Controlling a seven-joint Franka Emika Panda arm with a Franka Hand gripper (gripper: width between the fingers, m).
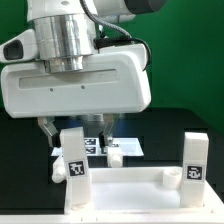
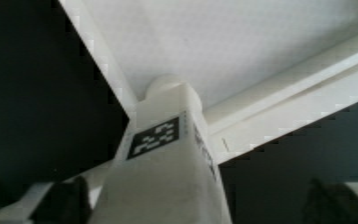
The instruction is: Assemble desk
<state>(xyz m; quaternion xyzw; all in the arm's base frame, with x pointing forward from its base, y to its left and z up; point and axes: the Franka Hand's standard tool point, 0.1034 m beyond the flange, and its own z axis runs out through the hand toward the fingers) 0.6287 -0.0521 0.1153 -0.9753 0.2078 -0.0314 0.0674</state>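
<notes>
The white desk tabletop lies at the front of the black table with its rim up. Two white square legs with tag stickers stand upright in its corner sockets, one on the exterior view's left and one on the right. My gripper hangs just above the left leg, with its fingers spread to either side of the leg's top. In the wrist view this tagged leg runs up from between my dark fingers to the tabletop panel. One finger is close to the leg and the other stands well apart. The gripper is open.
The marker board lies flat on the table behind the tabletop. A small white part lies just in front of it. My big white hand housing fills the upper half of the exterior view. A green wall stands behind.
</notes>
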